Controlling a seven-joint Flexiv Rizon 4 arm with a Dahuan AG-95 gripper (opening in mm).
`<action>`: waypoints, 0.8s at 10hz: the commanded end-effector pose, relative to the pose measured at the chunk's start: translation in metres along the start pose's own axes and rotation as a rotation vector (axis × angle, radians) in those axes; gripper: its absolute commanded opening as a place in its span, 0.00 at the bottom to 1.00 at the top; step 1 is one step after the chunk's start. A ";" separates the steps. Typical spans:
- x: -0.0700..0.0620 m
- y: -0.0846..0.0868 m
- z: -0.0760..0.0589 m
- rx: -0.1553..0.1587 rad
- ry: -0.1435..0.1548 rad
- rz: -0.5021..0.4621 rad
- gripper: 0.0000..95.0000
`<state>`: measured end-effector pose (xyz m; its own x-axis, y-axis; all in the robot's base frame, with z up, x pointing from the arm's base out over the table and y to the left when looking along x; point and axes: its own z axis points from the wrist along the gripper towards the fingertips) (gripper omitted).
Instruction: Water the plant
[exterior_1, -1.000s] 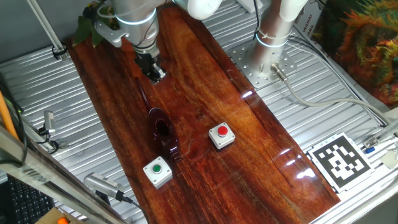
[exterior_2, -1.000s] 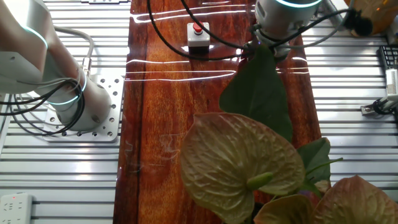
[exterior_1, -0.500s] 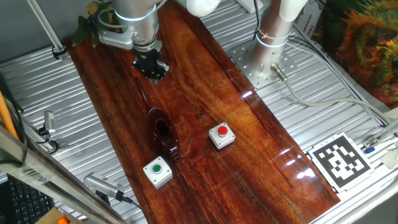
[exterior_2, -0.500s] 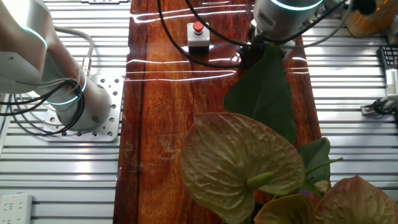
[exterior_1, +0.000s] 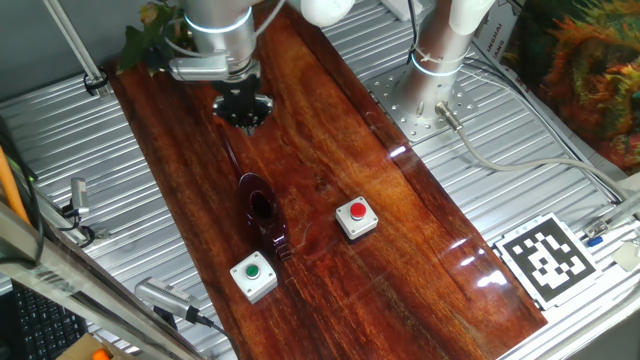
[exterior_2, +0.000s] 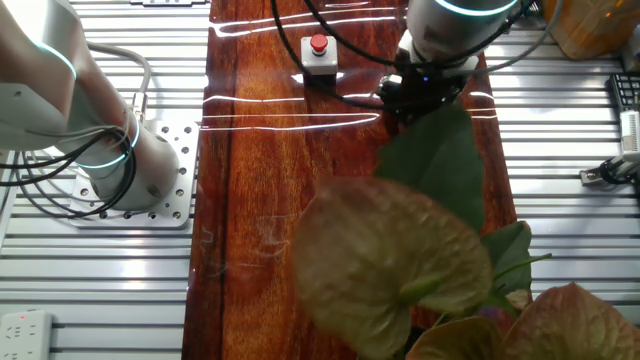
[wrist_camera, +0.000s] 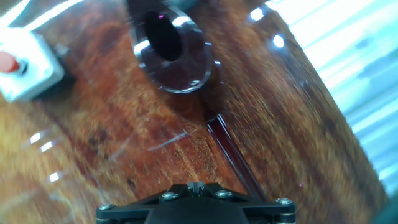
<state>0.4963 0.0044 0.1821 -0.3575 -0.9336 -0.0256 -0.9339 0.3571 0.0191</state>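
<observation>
**Ana:** Plant (exterior_2: 400, 260) leaves are filling the near end of the wooden board (exterior_2: 260, 150) from this side: one big yellowish leaf, looking blurred, and a broad green one rising behind it.

**Ben:** And from the opposite camera the plant (exterior_1: 140, 40) is peeking out at the far corner of the board, half hidden behind the arm.

**Ana:** Right beyond that green leaf the gripper (exterior_2: 420, 95) is hanging over the wood, pointing down. Whether the leaf tip is touching it, I cannot tell.

**Ben:** I am looking at the gripper (exterior_1: 243, 112) from above now. Its fingers are just a dark lump, so I cannot tell from here whether they are spread or pressed together, but the hand view is showing them closed.

**Ana:** Moving further out, a dark red translucent vessel (exterior_1: 262, 212) is standing on the board, apart from the gripper.

**Ben:** The hand view is looking down into the vessel's (wrist_camera: 174, 53) round mouth, with a thin dark red stem (wrist_camera: 230, 152) running from it back toward the hand.

**Ana:** Beside the vessel, a red button box (exterior_1: 356, 218) is sitting mid-board.

**Ben:** And furthest from the plant, a green button box (exterior_1: 253, 277) is sitting just past the vessel, near the board's edge.
</observation>
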 end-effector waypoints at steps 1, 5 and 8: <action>-0.007 0.005 -0.007 0.007 -0.001 -0.074 0.00; -0.039 0.017 -0.006 0.039 -0.014 -0.058 0.00; -0.072 0.012 -0.005 0.052 -0.013 -0.026 0.00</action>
<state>0.5082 0.0755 0.1893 -0.3329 -0.9422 -0.0381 -0.9417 0.3343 -0.0374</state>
